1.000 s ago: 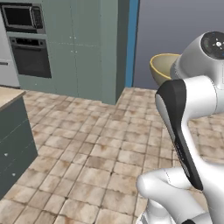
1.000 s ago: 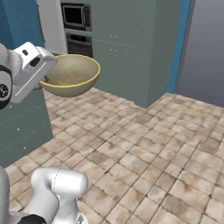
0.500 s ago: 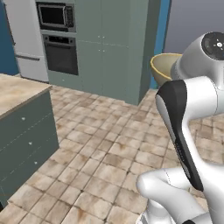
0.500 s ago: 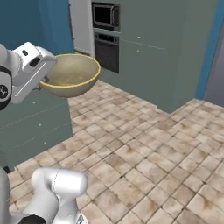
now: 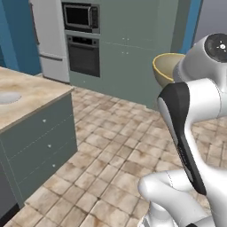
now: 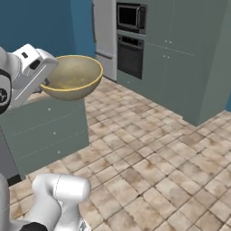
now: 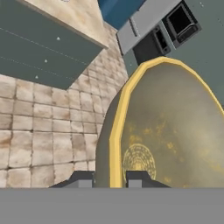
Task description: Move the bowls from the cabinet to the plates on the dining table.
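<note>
One pale yellowish-olive bowl is held up in the air by the hand, well above the tiled floor. In the hand view the two fingers pinch the yellow rim of the bowl between them, one finger outside the wall and one inside, so the hand is closed on the rim. The bowl stands almost level in the right base view, with its opening upward, and the inside looks mottled yellow-brown. In the left base view only a part of the bowl shows, behind the white arm.

Under and beside the bowl, in the right base view, is the grey-green base of the counter with small knobs on its drawers. In the left base view the beige marble-veined top of the counter is on the left, and a pale round shape lies on it at the picture's edge; I cannot tell what it is.

Farther away stands a wall of tall grey-green cupboards with a built-in oven and a microwave above it. Beside them is a pale refrigerator, and behind it a blue wall.
</note>
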